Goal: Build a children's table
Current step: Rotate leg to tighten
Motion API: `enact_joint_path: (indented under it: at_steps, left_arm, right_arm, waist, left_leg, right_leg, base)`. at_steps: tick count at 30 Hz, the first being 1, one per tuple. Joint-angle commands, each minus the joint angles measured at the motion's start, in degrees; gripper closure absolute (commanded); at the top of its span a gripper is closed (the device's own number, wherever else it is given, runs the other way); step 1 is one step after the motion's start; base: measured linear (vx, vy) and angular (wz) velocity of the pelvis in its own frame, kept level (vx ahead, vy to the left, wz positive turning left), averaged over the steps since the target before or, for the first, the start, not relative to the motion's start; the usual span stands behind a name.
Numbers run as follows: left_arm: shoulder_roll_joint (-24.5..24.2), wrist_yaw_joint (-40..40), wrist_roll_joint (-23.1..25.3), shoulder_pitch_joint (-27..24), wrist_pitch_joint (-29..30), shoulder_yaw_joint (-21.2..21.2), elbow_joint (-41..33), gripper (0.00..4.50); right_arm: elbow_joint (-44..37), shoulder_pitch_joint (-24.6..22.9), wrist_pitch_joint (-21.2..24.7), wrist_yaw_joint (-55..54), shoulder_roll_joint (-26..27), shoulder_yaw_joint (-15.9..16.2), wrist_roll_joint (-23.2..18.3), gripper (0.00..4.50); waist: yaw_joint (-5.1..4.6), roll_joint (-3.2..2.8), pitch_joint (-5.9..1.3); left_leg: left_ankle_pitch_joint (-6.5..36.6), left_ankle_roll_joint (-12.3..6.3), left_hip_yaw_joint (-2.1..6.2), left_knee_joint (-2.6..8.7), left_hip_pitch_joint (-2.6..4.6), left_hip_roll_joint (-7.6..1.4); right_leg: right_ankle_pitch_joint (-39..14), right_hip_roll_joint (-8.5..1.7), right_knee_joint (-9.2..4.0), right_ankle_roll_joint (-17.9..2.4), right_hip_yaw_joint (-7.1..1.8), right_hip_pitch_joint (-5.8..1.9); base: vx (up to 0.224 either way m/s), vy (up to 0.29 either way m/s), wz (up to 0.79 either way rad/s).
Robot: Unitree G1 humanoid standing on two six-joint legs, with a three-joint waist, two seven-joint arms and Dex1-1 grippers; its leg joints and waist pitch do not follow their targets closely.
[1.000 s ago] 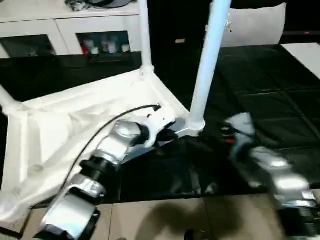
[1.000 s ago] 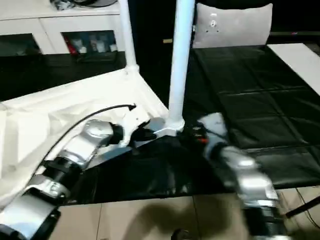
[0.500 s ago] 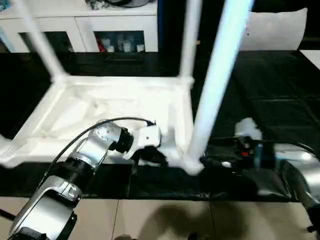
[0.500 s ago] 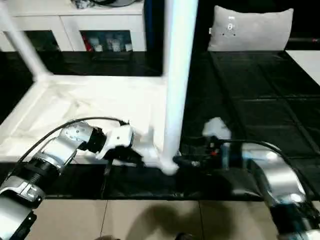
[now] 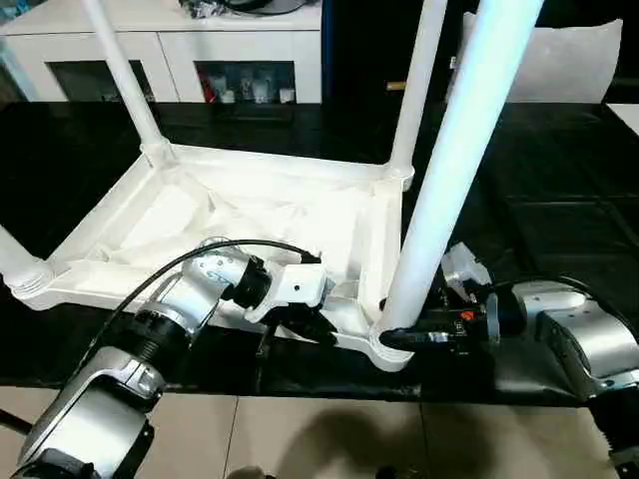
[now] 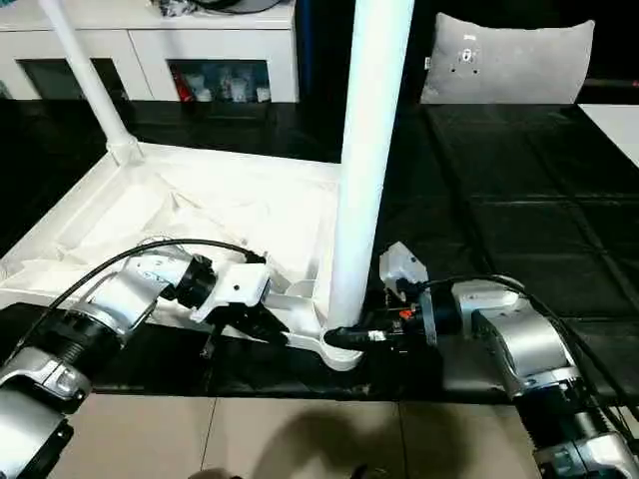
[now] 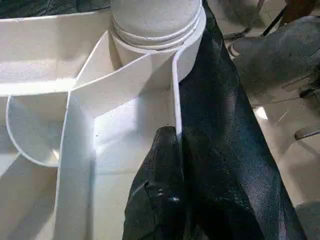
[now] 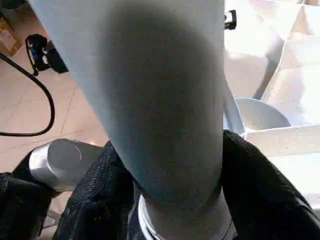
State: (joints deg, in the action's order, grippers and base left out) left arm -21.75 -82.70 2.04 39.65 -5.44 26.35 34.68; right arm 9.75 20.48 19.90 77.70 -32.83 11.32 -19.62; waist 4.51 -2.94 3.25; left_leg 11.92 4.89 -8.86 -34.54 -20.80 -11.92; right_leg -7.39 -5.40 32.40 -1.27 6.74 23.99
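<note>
One large black-covered work surface (image 5: 559, 200) carries the small white plastic children's table (image 5: 250, 215) upside down, before a white glass-doored cabinet (image 5: 200, 60) and a grey cushion (image 6: 509, 60). Four round white legs stand up from its corners. The left gripper (image 5: 305, 324), fingers pinched together, grips the near rim. The right gripper (image 6: 349, 337) reaches in level, its black fingers (image 8: 260, 190) straddling the nearest leg (image 6: 369, 170) at its base.

Left claw (image 7: 172, 150) pinching table rim (image 7: 176, 100), leg base (image 7: 157, 20) beyond
</note>
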Motion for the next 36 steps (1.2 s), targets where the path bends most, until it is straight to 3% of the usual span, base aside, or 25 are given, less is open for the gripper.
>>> enact_joint_path:
  at_steps: [1, 4, 6, 9, 11, 12, 14, 15, 17, 19, 20, 22, 24, 27, 31, 34, 36]
  left_arm:
    - [-0.29, -0.76, 0.41, 1.47, 0.03, 0.06, 0.06, 4.50]
    - [-0.14, 1.03, 0.38, 1.25, 2.27, -0.76, 0.36, 4.50]
    - [0.35, 2.90, 0.16, 1.00, 4.12, -1.61, 0.27, 4.50]
    - [2.66, 9.65, -0.28, 0.59, 11.21, -4.03, -1.45, 4.50]
    - [3.63, 11.87, -0.28, 0.61, 13.49, -4.63, -2.13, 4.50]
    - [5.14, 14.83, -0.30, 0.62, 16.17, -5.39, -3.05, 4.50]
    - [8.03, 20.01, -0.09, 0.69, 20.78, -6.46, -4.49, 4.50]
    - [10.36, 24.03, 0.52, 0.83, 23.30, -6.99, -5.14, 4.50]
    - [12.38, 27.03, 0.67, 1.02, 25.29, -7.61, -5.52, 4.50]
    - [15.32, 32.16, 0.85, 1.56, 27.16, -8.81, -5.52, 4.50]
    - [16.79, 34.77, 0.93, 2.00, 27.52, -9.46, -5.03, 4.50]
    - [18.69, 38.03, 0.88, 2.42, 27.81, -10.45, -4.73, 4.50]
    - [20.30, 39.94, 0.64, 2.42, 28.47, -11.20, -5.60, 4.50]
    - [19.57, 39.54, 1.66, 1.78, 28.50, -10.48, -6.68, 4.50]
    - [17.77, 37.97, 2.26, 1.06, 26.45, -9.66, -6.48, 4.50]
    - [13.85, 33.30, 1.96, -0.12, 21.36, -8.82, -4.91, 4.50]
    - [13.07, 32.23, 1.99, -0.16, 20.43, -8.70, -4.25, 4.50]
  right_arm:
    - [-0.61, -0.23, 2.08, 0.56, -0.48, 0.05, -0.85, 2.34]
    - [-1.75, -1.30, 4.01, -2.08, 0.36, -0.92, -1.41, 2.38]
    - [-2.64, -2.16, 5.00, -5.63, 1.55, -1.47, -1.16, 2.40]
    - [-4.25, -3.89, 5.69, -19.68, 7.09, -2.42, 3.44, 2.41]
    - [-4.04, -3.73, 7.02, -24.39, 9.28, -3.14, 4.53, 2.43]
    - [-4.10, -3.48, 8.52, -29.61, 12.32, -4.21, 5.16, 2.45]
    - [-3.81, -2.62, 12.30, -39.24, 17.84, -6.50, 6.03, 2.46]
    - [-3.39, -1.90, 13.75, -45.73, 21.35, -7.53, 7.54, 2.46]
    - [-2.70, -1.21, 14.22, -50.77, 23.97, -8.41, 8.56, 2.47]
    - [-1.48, -0.09, 13.85, -57.26, 27.48, -9.73, 9.82, 2.47]
    - [-0.50, 0.58, 13.31, -60.09, 28.77, -10.16, 10.75, 2.47]
    - [0.82, 1.30, 11.99, -62.55, 29.64, -10.14, 12.15, 2.47]
    - [1.94, 1.41, 9.45, -63.47, 29.89, -10.93, 12.58, 1.79]
    - [0.56, 0.29, 7.15, -62.16, 28.60, -11.77, 13.16, 1.59]
    - [-1.75, -1.34, 5.70, -58.50, 25.86, -11.22, 12.81, 1.26]
    - [-5.90, -5.32, 2.79, -45.76, 16.78, -10.41, 10.16, 0.97]
    - [-6.39, -5.98, 2.26, -42.30, 14.60, -10.30, 9.31, 0.82]
  waist:
    - [-0.15, 1.15, -4.12]
    - [-0.08, 0.93, -4.03]
    - [-0.04, 1.17, -3.81]
    - [-0.40, 1.04, -3.31]
    - [-1.24, 1.26, -3.06]
    - [-1.52, 0.98, -3.06]
    - [-3.08, 0.83, -3.00]
    - [-3.76, 0.68, -3.15]
    - [-4.66, 0.32, -3.29]
    - [-5.46, 0.46, -3.28]
    - [-5.74, -0.04, -3.43]
    - [-6.05, 0.23, -3.64]
    - [-5.86, 0.17, -3.84]
    - [-5.22, 0.31, -4.64]
    - [-4.62, 0.13, -4.97]
    - [-3.99, 0.26, -4.88]
    - [-3.84, 0.23, -4.84]
  left_leg:
    - [5.23, -6.49, -0.76, 3.83, -0.10, -1.04]
    - [5.95, -5.98, -0.74, 3.90, -0.02, -1.02]
    - [7.07, -5.45, -0.85, 4.01, 0.03, -0.87]
    - [10.57, -2.65, -0.76, 4.27, 0.43, -0.28]
    - [11.94, -1.56, -0.59, 4.28, 0.29, 0.24]
    - [12.78, -1.59, -0.56, 4.23, 0.40, 0.34]
    - [14.04, -0.85, -0.25, 4.30, 0.28, 0.30]
    - [14.23, -0.81, -0.01, 4.44, -0.04, 0.32]
    - [15.06, -1.55, 0.17, 4.43, 0.14, 0.35]
    - [15.21, -1.96, -0.06, 4.27, 0.28, 0.44]
    - [15.02, -2.13, 0.08, 4.23, 0.23, 0.54]
    - [14.56, -2.80, -0.02, 4.16, 0.16, 0.51]
    - [12.54, -3.79, -0.12, 4.16, -0.11, 0.38]
    - [6.11, -5.70, -0.17, 3.81, -0.61, 0.10]
    - [1.38, -8.29, -0.18, 3.37, -0.77, 0.00]
    - [2.58, -9.84, -0.33, 3.26, -0.68, -0.06]
    - [3.95, -10.06, -0.43, 3.30, -0.73, -0.17]
  right_leg:
    - [-17.34, -2.79, -2.87, -10.79, -2.70, -4.10]
    - [-18.20, -2.72, -3.05, -10.48, -2.68, -4.07]
    - [-20.55, -2.65, -3.42, -9.59, -2.70, -4.04]
    - [-29.66, -2.55, -4.53, -6.05, -2.28, -3.69]
    - [-33.98, -2.31, -5.08, -3.68, -1.78, -3.76]
    - [-35.27, -2.33, -5.39, -3.08, -1.66, -3.60]
    - [-35.72, -2.23, -5.71, -2.63, -1.20, -3.51]
    - [-35.28, -2.31, -5.81, -2.23, -0.93, -3.90]
    - [-33.73, -2.27, -6.10, -2.46, -0.74, -3.91]
    - [-32.55, -2.21, -6.20, -3.47, -0.84, -3.48]
    - [-31.88, -2.25, -6.07, -3.98, -0.73, -3.73]
    - [-30.11, -2.11, -6.08, -4.45, -0.85, -3.75]
    - [-26.45, -2.19, -5.68, -5.52, -1.23, -3.98]
    - [-16.47, -2.30, -3.99, -9.06, -1.84, -4.59]
    - [-8.28, -2.29, -2.86, -12.13, -2.09, -4.82]
    - [-9.10, -2.23, -3.04, -12.20, -2.07, -5.07]
    - [-10.57, -2.29, -3.10, -12.00, -2.12, -4.97]
  base:
    - [0.000, 0.000, 0.00]
    - [0.000, 0.000, 0.00]
    - [0.000, 0.000, 0.00]
    - [0.000, 0.000, 0.00]
    - [-0.025, -0.005, -0.03]
    - [0.000, 0.000, 0.00]
    - [0.000, 0.000, 0.00]
    - [0.000, 0.000, 0.00]
    - [0.000, 0.000, 0.00]
    - [0.000, 0.000, 0.00]
    - [0.000, 0.000, 0.00]
    - [0.000, 0.000, 0.00]
    - [0.000, 0.000, 0.00]
    - [0.018, -0.006, 0.02]
    - [0.000, 0.000, 0.00]
    - [0.000, 0.000, 0.00]
    - [0.000, 0.000, 0.00]
